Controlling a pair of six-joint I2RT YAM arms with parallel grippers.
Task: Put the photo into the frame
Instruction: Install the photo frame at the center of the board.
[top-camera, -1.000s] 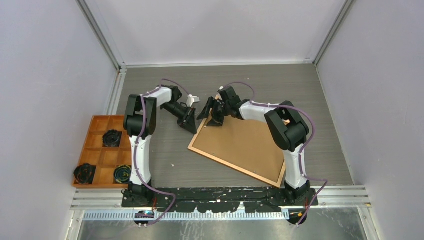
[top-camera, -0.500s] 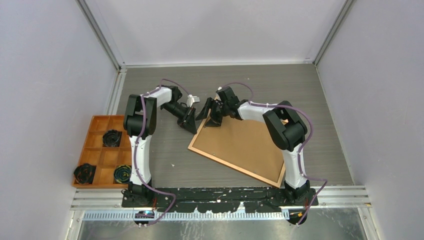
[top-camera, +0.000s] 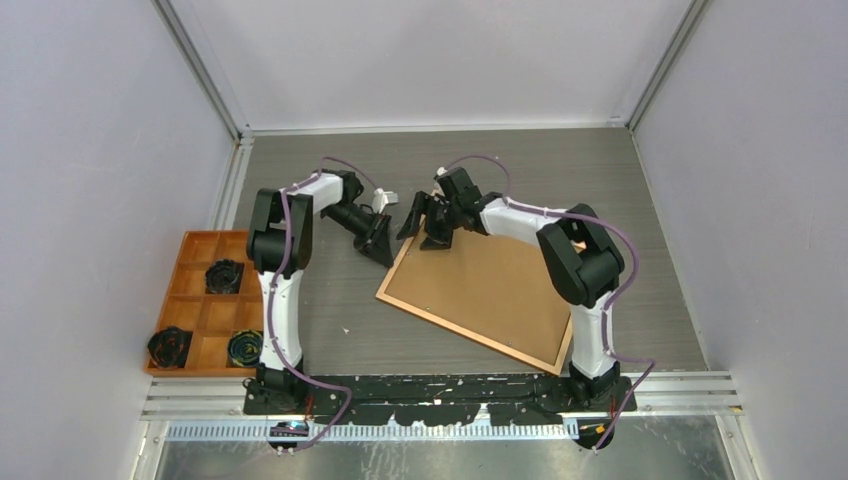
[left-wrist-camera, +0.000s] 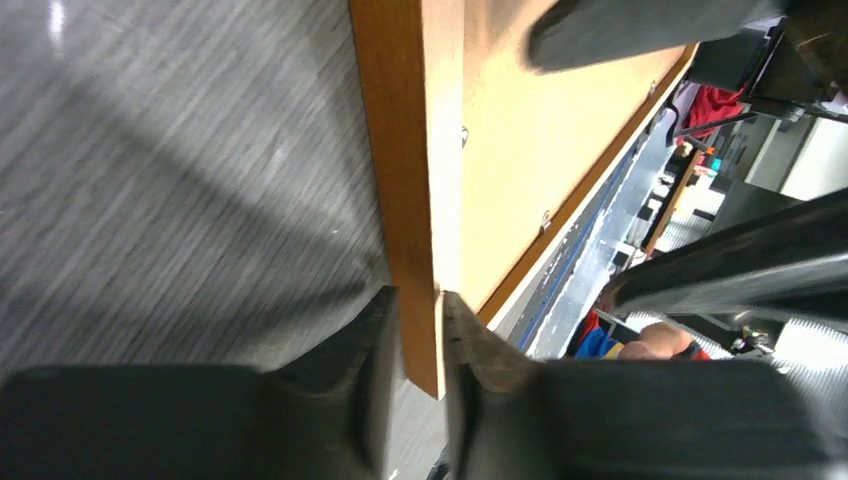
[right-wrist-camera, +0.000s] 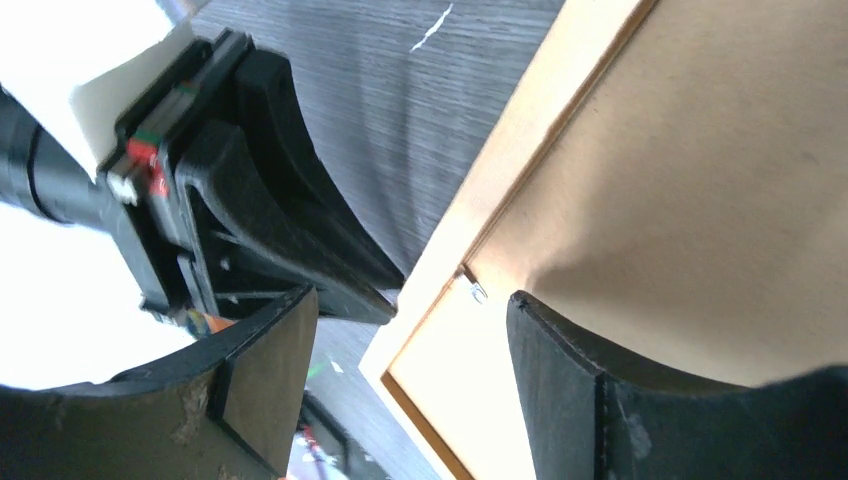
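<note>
The frame lies back-up on the table, its brown fibreboard back showing inside thin orange-brown rails. My left gripper is shut on the rail near the frame's near-left corner, one finger on each side of the wood. My right gripper hovers open over that same corner; in the right wrist view its fingers straddle the rail and the back board with nothing between them. The left gripper shows close beside it. The photo is hidden.
An orange compartment tray with black round items stands at the left edge of the table. A small metal clip sits on the frame's back by the rail. White walls close in the far side and both flanks.
The right gripper's fingers have spread a little wider and its arm has shifted slightly right. The left gripper and the frame have stayed put.
</note>
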